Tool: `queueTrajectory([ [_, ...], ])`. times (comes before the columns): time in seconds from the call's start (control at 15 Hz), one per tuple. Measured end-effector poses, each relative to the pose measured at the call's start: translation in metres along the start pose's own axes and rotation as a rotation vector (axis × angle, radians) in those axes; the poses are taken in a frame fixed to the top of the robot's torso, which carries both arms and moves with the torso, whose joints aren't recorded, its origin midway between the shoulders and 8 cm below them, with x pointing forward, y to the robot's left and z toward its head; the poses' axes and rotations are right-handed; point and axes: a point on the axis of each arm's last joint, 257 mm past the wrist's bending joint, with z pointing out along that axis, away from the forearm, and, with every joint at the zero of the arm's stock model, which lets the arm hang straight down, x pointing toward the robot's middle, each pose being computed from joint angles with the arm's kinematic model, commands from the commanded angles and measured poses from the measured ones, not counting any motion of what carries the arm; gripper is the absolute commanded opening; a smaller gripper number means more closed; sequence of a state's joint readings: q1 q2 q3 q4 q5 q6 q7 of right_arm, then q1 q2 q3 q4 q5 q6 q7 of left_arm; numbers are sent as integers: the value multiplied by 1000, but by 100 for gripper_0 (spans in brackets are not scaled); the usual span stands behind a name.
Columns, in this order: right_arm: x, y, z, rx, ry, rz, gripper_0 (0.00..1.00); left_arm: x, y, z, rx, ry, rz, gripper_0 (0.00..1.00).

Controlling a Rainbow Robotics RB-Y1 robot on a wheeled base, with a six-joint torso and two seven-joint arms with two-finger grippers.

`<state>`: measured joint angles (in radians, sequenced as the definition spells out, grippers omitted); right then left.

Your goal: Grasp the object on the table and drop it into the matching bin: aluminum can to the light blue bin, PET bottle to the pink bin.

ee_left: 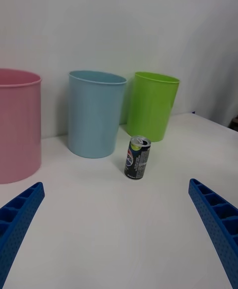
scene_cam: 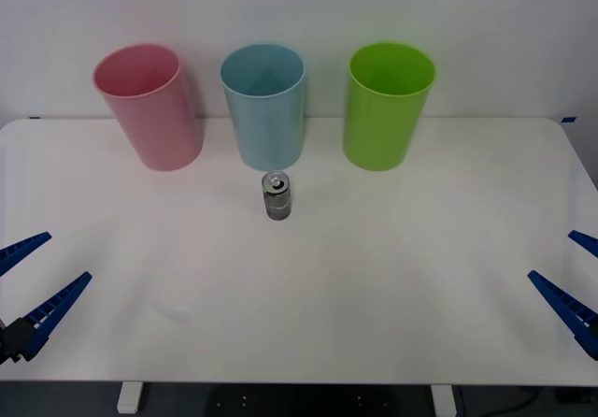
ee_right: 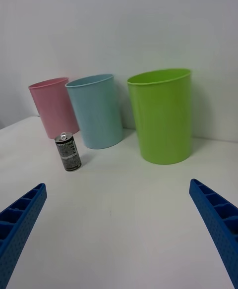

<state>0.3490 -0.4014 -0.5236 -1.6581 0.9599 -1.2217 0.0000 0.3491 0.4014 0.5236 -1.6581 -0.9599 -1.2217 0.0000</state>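
The aluminum can (scene_cam: pixel 277 196) stands upright on the white table (scene_cam: pixel 374 277), just in front of the light blue bin (scene_cam: pixel 264 106). To the left of that bin is the pink bin (scene_cam: pixel 149 107). My left gripper (scene_cam: pixel 67 256) hovers open at the table's near left edge, far from the can. At the near right edge my right gripper (scene_cam: pixel 551 254) is also open and holds nothing. The left wrist view has the can (ee_left: pixel 137 157) ahead of the open fingers, before the light blue bin (ee_left: pixel 94 113). From the right wrist the can (ee_right: pixel 68 152) appears farther off.
A lime green bin (scene_cam: pixel 385 106) stands to the right of the light blue one, at the back of the table against a white wall. A wide stretch of bare tabletop lies between both grippers and the can.
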Motion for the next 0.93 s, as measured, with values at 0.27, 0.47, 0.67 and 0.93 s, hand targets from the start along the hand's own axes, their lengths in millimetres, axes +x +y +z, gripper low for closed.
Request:
queueTrajectory([
  [0.27,16,0,-9,21,31,24,100,0,0,0,0,0,0,100],
  [0.47,20,5,-16,39,56,19,100,0,0,0,0,0,0,100],
  [0.67,17,10,-16,51,63,4,100,0,0,0,0,0,0,100],
  [0.93,24,22,-1,39,58,26,100,0,0,0,0,0,0,100],
])
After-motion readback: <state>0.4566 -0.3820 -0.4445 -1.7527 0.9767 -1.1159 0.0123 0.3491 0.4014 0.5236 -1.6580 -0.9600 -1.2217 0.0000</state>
